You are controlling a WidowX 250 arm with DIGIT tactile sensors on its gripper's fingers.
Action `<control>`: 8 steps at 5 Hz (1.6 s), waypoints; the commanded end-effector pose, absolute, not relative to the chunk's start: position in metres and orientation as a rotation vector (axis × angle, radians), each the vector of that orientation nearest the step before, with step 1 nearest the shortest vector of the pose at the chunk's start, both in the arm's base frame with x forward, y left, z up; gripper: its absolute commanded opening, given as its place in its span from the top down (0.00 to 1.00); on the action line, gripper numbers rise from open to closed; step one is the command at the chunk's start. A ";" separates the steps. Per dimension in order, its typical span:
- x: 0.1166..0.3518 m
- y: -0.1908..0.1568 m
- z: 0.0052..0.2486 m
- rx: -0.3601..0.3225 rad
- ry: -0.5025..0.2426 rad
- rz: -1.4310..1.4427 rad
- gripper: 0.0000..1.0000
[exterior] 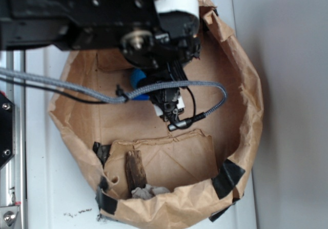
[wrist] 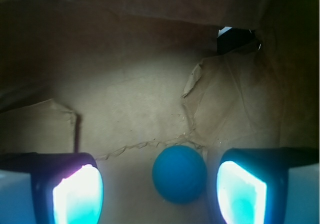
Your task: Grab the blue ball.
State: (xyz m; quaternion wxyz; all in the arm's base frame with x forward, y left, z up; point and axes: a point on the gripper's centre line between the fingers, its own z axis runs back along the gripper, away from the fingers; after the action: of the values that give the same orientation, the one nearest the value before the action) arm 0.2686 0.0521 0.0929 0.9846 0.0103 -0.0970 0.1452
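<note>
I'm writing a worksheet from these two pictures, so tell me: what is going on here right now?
A robot arm is reaching down into a brown paper bag after a blue ball. In the wrist view, the gripper is open, and the ball lies on the bag's floor between its two fingers, nearer the right-hand one in the picture. Nothing is gripped yet. A grey braided cable runs across the bag.

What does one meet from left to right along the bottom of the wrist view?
Left gripper finger → blue ball → right gripper finger, all above the brown paper bag floor.
</note>
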 end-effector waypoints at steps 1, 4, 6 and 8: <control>0.272 0.062 0.075 0.112 -0.225 0.255 0.00; 0.252 0.098 0.059 0.100 -0.110 0.211 0.00; 0.258 0.099 0.059 0.118 -0.098 0.190 0.06; 0.260 0.091 0.076 0.103 -0.087 0.170 0.00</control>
State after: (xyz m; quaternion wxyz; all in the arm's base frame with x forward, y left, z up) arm 0.2514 0.0817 0.0565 0.9952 0.0445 -0.0105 0.0864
